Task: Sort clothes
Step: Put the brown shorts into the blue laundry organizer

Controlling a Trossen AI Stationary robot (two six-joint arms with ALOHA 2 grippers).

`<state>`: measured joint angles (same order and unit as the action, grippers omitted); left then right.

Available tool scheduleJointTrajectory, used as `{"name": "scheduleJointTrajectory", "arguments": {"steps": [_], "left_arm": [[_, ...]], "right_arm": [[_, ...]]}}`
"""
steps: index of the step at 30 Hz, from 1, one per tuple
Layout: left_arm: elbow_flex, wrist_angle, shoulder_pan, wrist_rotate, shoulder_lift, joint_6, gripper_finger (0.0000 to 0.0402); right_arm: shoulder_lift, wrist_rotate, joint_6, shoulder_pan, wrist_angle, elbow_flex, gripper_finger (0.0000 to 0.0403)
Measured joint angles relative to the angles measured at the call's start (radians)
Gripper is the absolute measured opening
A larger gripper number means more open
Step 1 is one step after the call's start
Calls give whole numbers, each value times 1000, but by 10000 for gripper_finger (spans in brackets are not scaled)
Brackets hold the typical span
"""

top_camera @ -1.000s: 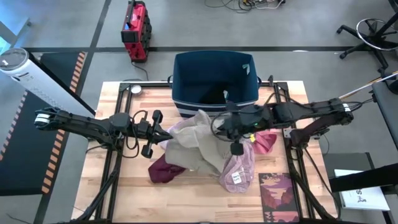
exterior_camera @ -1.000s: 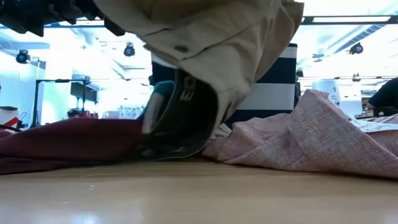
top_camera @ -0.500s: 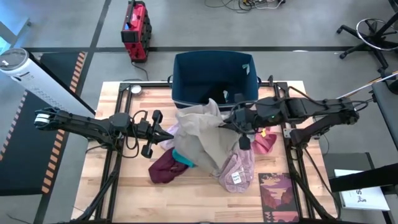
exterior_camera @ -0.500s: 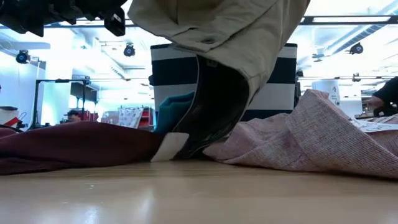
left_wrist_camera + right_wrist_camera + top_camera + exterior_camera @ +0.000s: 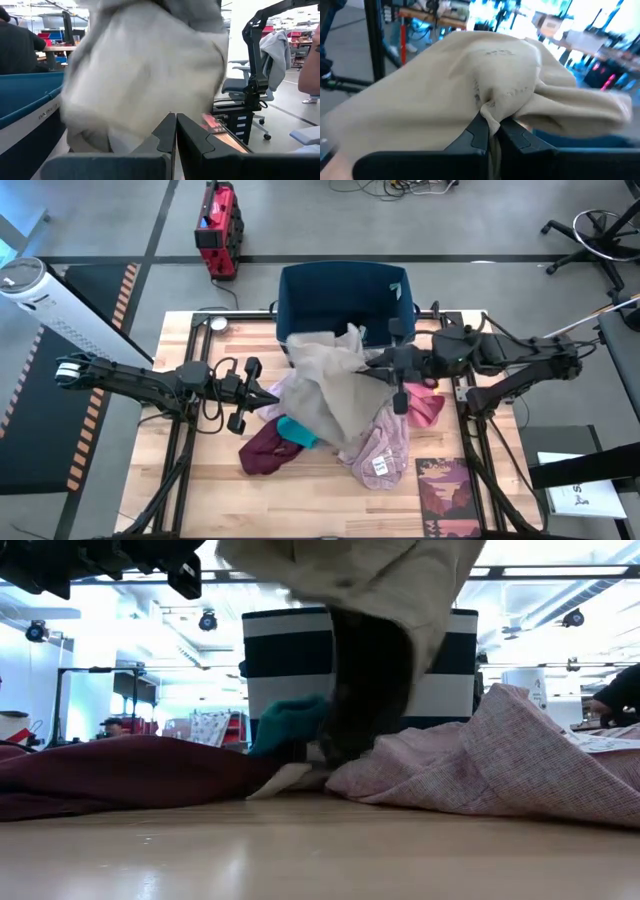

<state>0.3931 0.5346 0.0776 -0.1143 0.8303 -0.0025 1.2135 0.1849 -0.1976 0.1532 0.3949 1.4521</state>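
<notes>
Fingers of right gripper (image 5: 490,131) pinch tan garment (image 5: 325,385) beside bin rim (image 5: 345,268); left gripper (image 5: 175,131) closed.

We see a light wooden table (image 5: 200,470) with a dark metal frame on top along its sides and far edge. At its far edge stands a dark blue bin (image 5: 345,305) with white stripes. In front of the bin, a heap of clothes lies on the boards: a maroon garment (image 5: 262,452) toward the left arm's side, a teal piece (image 5: 296,430) just beside it, a mauve-pink garment (image 5: 385,445) with a small white tag toward the near edge, and a coral pink piece (image 5: 428,408) on the right arm's side. A dark red printed card or booklet (image 5: 445,490) lies flat near the table's near right corner. A small round silvery object (image 5: 217,322) sits at the far left corner.
</notes>
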Motion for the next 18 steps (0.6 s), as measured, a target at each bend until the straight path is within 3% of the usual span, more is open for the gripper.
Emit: {"name": "scheduleJointTrajectory", "arguments": {"steps": [14,18], "left_arm": [[0,1,0,0,3,-40,0],[0,4,2,0,22,-66,17]], "right_arm": [[33,52,-133,-1,-48,135,0],[50,55,-146,-3,-34,175,0]]}}
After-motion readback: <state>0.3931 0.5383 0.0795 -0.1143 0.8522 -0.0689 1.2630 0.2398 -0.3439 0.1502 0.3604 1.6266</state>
